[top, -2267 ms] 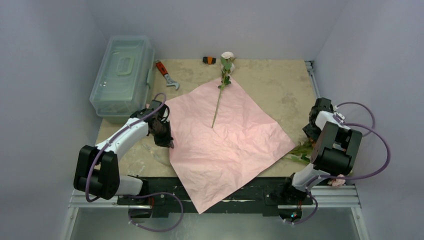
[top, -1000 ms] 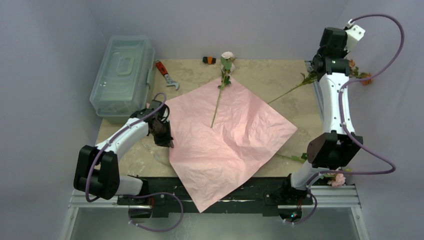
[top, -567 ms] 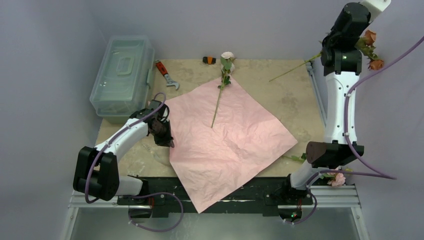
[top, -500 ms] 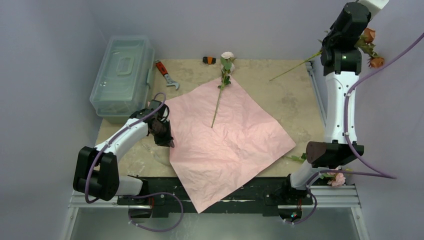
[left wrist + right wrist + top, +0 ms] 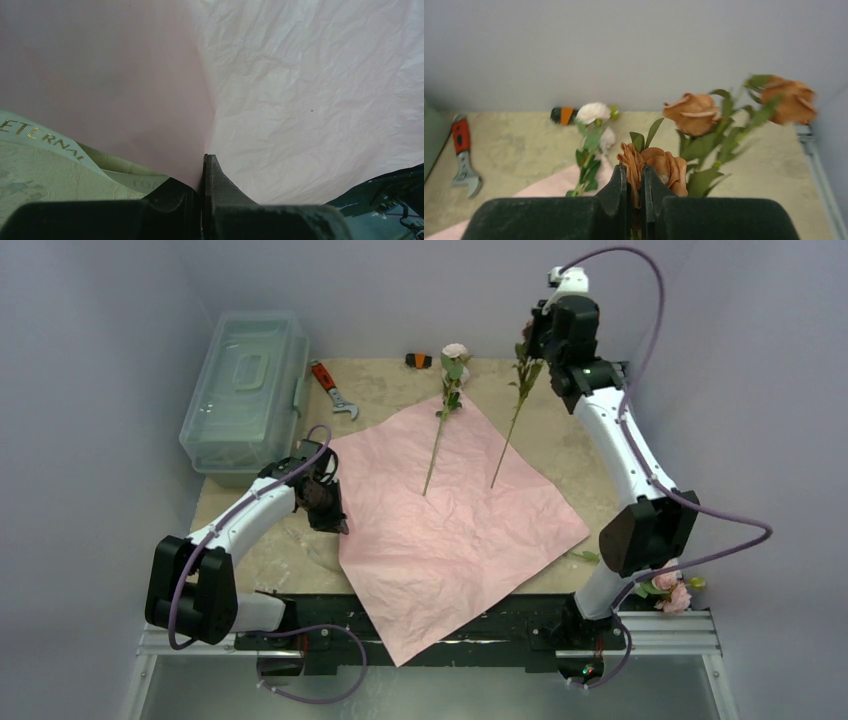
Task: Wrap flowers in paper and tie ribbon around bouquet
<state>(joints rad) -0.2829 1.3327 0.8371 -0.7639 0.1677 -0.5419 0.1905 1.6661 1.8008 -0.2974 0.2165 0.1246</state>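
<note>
The pink paper (image 5: 455, 510) lies spread flat as a diamond on the table. My left gripper (image 5: 335, 520) (image 5: 204, 165) is shut on its left edge. One white flower (image 5: 448, 390) (image 5: 594, 112) lies on the paper's far corner. My right gripper (image 5: 535, 340) (image 5: 634, 172), raised over the back of the table, is shut on a sprig of orange-brown flowers (image 5: 691, 112); the sprig's stem (image 5: 508, 430) hangs down toward the paper. The ribbon (image 5: 45, 145), cream with gold letters, lies under the paper by my left gripper. No bouquet is in view.
A clear plastic toolbox (image 5: 248, 390) stands at the back left, with a red wrench (image 5: 330, 388) (image 5: 461, 155) beside it. A small orange-black object (image 5: 418, 360) lies at the back wall. A pink flower (image 5: 675, 595) and leaves (image 5: 590, 557) lie by my right arm's base.
My right arm lifted the orange flower sprig from the table's right edge, raised it high, then swung left over the paper's far side. The left arm has not moved.
</note>
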